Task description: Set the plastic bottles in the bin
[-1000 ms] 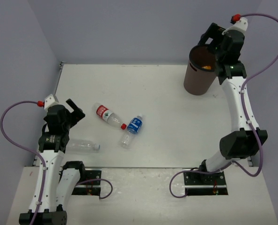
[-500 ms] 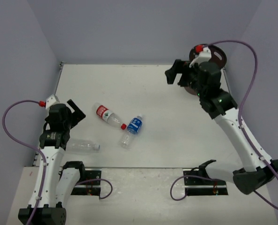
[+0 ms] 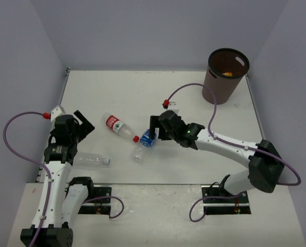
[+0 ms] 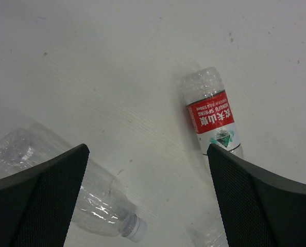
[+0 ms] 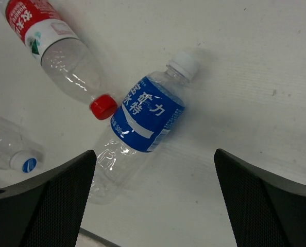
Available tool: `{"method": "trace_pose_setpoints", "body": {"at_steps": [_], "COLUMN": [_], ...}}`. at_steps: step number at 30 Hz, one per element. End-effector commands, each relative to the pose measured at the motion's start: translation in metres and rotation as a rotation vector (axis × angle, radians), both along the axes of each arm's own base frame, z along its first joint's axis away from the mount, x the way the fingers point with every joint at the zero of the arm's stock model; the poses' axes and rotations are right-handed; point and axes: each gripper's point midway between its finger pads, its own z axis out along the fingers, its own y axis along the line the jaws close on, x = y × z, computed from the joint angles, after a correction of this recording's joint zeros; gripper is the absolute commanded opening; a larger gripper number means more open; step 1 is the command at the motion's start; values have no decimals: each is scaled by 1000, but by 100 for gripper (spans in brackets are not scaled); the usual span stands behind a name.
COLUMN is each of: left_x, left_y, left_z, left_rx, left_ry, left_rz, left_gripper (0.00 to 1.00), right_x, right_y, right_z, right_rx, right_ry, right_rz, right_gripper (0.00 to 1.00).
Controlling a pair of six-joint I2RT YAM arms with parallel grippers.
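We take this for a robotics lab: a bare white bench (image 3: 194, 98) boxed in by plain lilac walls (image 3: 142, 31), with the left arm (image 3: 50, 190) and right arm (image 3: 230, 146) bolted to base plates (image 3: 226, 197).

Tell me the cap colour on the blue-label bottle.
White cap; right wrist view shows it best.

The clear red-labelled bottle (image 4: 213, 121) and the clear blue-labelled bottle (image 5: 142, 123) are thin, crinkled, glossy plastic (labels shiny too). The white tabletop (image 4: 117, 67) is matt, faintly speckled; the tall dark-brown round bin (image 3: 227, 88) is smooth plastic.

White table (image 3: 194, 103), lavender walls (image 3: 142, 31) around.
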Motion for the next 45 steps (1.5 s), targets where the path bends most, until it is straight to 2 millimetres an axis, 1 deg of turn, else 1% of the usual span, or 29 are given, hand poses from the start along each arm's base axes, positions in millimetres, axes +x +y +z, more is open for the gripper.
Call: {"method": "trace_pose_setpoints", "body": {"at_steps": [1,3,6,8,9,13,14,16,17,20,21,22,23,27,29,31,35,38,39,41,42,43,44,45], "left_x": [-2,-3,-4,-6,-7,-7,-7,-7,-7,-7,-7,-7,-7,-6,-5,-4,-3,-1,1,5,8,12,15,17], "left_y": [-2,-2,-2,-2,-1,-2,-2,-2,-2,-2,-1,-1,-1,-2,-3,-4,-5,-9,-13,-23,-32,-38,-48,-52], "left_z": [-1,1,2,2,2,3,3,3,3,2,2,2,2,2,2,2,4,8,9,10,9,8,7,6], "left_rx": [-14,-12,-10,-10,-9,-11,-12,-12,-11,-9,-7,-7,-6,-8,-13,-16,-13,-14,-22,-42,-59,-71,-94,-104], "left_ry": [-8,-18,-25,-22,-23,-31,-31,-31,-31,-29,-27,-27,-28,-31,-32,-33,-36,-58,-65,-79,-86,-100,-104,-112], "left_rz": [2,1,2,2,3,2,0,1,2,2,2,3,3,1,-6,-11,-19,-53,-80,-139,-194,-229,-280,-305], "left_gripper": [100,100,100,100,100,100,100,100,100,100,100,100,100,100,100,100,100,100,100,100,100,100,100,100], "right_x": [-2,-1,4,5,6,7,6,6,6,9,9,10,11,15,16,18,29,46,55,73,85,93,101,105], "right_y": [41,47,50,48,47,46,45,42,42,37,36,31,28,16,12,7,-6,-25,-34,-54,-73,-76,-89,-92], "right_z": [2,-15,-38,-46,-54,-70,-78,-90,-92,-92,-94,-92,-89,-77,-72,-64,-36,-7,4,32,52,69,91,105], "right_rx": [103,56,-2,-14,-28,-43,-54,-74,-77,-81,-84,-88,-89,-90,-94,-97,-90,-100,-100,-86,-75,-50,-20,-6], "right_ry": [25,57,90,101,108,136,148,159,158,142,143,128,114,66,45,19,-52,-131,-159,-226,-267,-307,-356,-398], "right_rz": [-28,-29,-52,-77,-89,-129,-135,-153,-157,-184,-185,-200,-214,-242,-247,-250,-250,-261,-278,-294,-304,-262,-260,-233], "right_gripper": [99,99,99,99,99,99,98,92,88,80,76,66,58,37,31,29,26,24,23,22,22,21,21,21]}}
